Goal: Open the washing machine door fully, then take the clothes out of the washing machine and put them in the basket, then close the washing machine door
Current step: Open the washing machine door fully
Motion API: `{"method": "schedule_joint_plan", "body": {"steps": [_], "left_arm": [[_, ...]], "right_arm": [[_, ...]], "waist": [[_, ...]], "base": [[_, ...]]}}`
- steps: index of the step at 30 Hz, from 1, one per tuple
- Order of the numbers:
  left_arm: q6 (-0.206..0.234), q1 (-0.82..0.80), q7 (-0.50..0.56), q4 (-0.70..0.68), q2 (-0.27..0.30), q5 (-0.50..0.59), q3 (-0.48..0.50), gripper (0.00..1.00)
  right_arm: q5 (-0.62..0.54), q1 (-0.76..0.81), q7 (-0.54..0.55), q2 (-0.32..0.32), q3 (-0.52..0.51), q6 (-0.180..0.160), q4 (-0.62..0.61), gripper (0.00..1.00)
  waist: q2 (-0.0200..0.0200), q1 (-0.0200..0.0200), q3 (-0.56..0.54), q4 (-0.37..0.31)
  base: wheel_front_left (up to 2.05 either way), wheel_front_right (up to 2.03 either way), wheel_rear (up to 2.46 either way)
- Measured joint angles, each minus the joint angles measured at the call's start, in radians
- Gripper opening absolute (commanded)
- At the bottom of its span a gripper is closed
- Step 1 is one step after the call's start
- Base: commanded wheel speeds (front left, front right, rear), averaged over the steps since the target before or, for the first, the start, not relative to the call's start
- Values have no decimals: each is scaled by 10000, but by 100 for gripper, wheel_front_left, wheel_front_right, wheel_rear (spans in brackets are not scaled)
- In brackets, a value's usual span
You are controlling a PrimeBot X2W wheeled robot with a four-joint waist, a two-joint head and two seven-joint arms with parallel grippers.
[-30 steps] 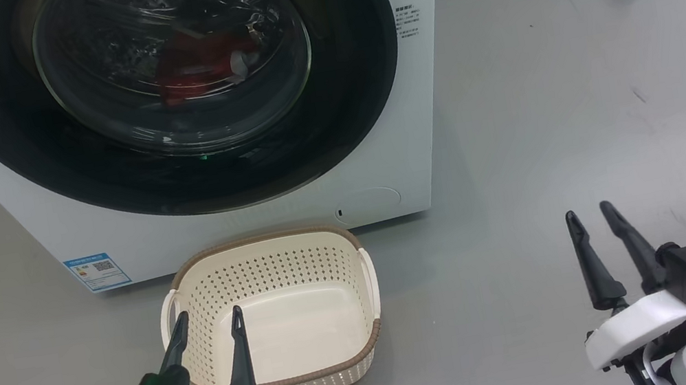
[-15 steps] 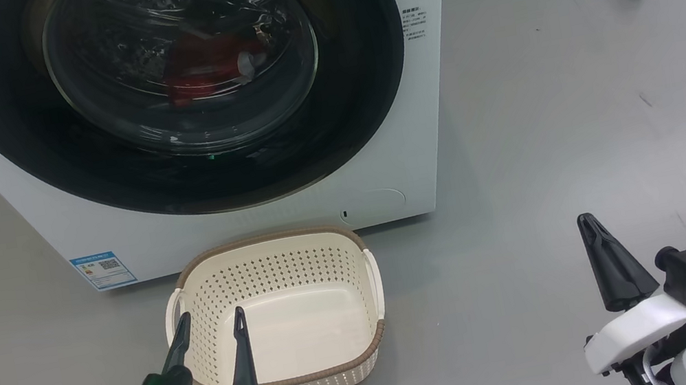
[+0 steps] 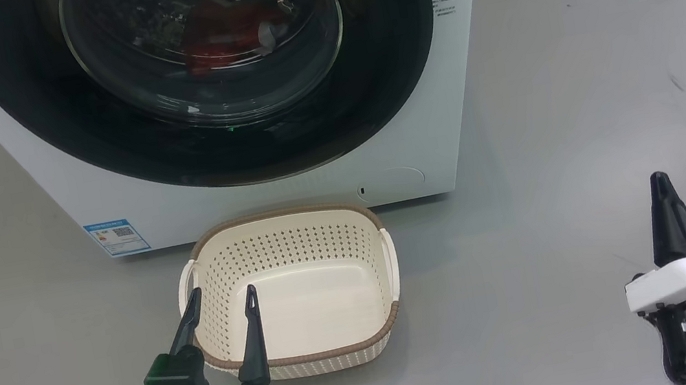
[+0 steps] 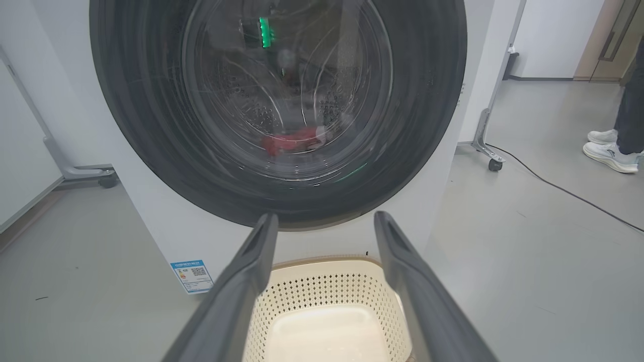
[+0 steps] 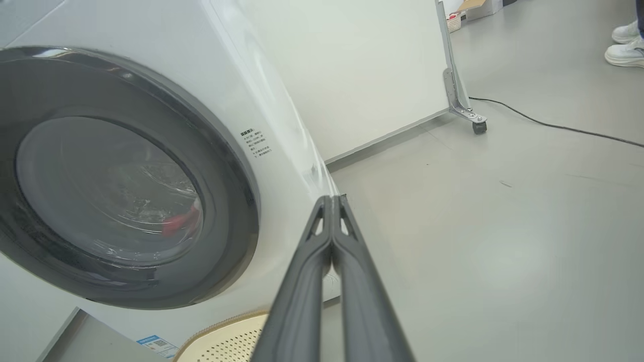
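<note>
Note the washing machine door [image 3: 60,128] shut flush on the front of the washing machine [image 3: 287,191]. See the clothes [image 3: 217,25] as a red heap low inside the drum [image 4: 251,110], visible through the door. Find the basket [image 3: 281,219] on the grey floor [image 3: 546,116] just in front of the machine, below the door, open side up. Note the left gripper [image 3: 222,289] at the basket's near left corner, fingers spread well apart. Note the right gripper [image 3: 660,181] well to the right of the basket, above the floor, fingers pressed together along their length.
</note>
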Motion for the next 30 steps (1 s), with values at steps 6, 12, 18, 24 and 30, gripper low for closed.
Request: {"method": "schedule_joint_plan", "body": {"steps": [6,12,18,24,30], "left_arm": [[0,-190,0,-171,-6,46,-42,100],[0,-463,-17,-483,-10,23,-136,100],[0,-790,-27,-759,-15,-144,-290,100],[0,-1210,-27,-1030,-31,-230,-491,100],[2,-1607,-27,-1193,-44,-495,-752,100]], "right_arm": [[1641,-802,201,67,-383,217,169,0],[4197,-1977,1202,100,-934,353,322,0],[5967,-3129,2121,102,-1455,353,376,0],[7687,-4476,3336,71,-1921,349,479,0],[8961,-5745,4366,-79,-2470,-94,662,0]], "waist": [[0,0,345,263],[0,0,827,478],[0,0,1320,655],[0,0,1952,899],[0,0,2569,1154]], "base": [[0,0,0],[0,0,0],[0,0,0],[0,0,0],[0,0,0]]}}
